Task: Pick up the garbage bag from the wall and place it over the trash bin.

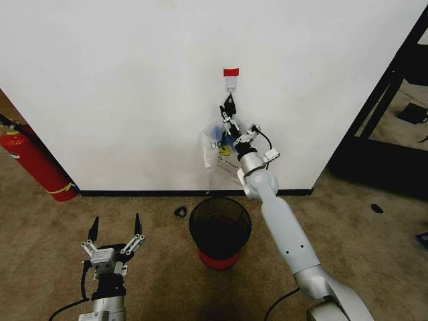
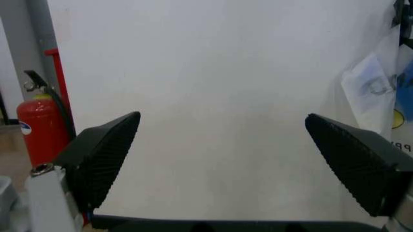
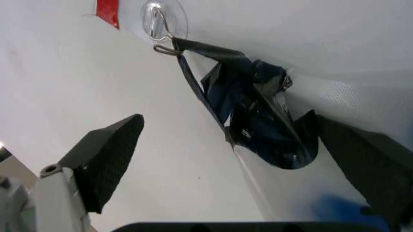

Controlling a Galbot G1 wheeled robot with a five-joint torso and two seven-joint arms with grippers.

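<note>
Head view: the right gripper (image 1: 229, 107) is raised to the wall (image 1: 134, 80), just under the hook (image 1: 230, 84), jaws spread wide and gripping nothing. The bag (image 1: 217, 147) hangs from that hook, its dark handle between the jaws. The bin (image 1: 220, 231) stands below. The left gripper (image 1: 115, 231) hangs low, jaws wide, empty.
</note>
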